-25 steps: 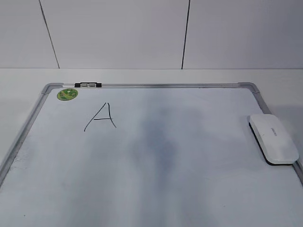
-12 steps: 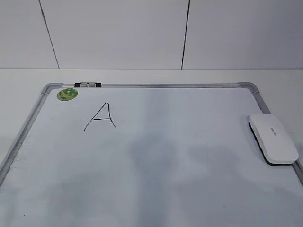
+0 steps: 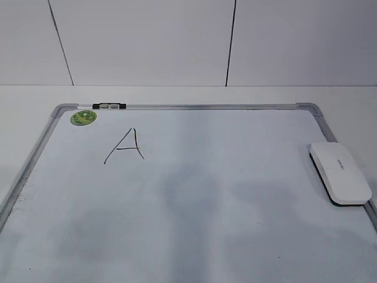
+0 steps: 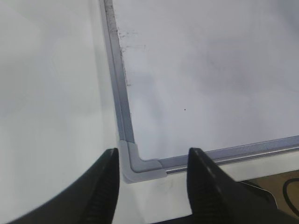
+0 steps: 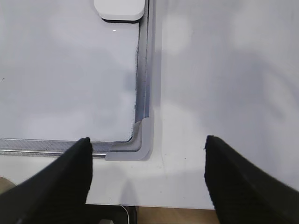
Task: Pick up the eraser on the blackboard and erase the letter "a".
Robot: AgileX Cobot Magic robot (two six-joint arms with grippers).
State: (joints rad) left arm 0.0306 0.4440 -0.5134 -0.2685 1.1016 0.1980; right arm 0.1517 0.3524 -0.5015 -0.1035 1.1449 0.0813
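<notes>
White blackboard, silver frame, grey corner caps; green sticker at 10 o'clock; black letter; white eraser, dark base; white tabletop.

1 eraser | 1 blackboard | 1 letter | 1 clip | 1 sticker

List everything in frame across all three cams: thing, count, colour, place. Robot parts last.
blackboard: 1, white surface, silver frame, grey corner caps, flat on the table, fills most of the exterior view
letter: 1, black marker, an angular capital A, far left part of the board
eraser: 1, white top, dark base, on the board against its right frame edge
green sticker: 1, round, far left corner of the board
clip: 1, black and clear, on the far frame edge by the sticker
table: 1, white, under the board
left gripper: 1, black, open, empty, over the near left corner
right gripper: 1, black, wide open, empty, over the near right corner
</notes>
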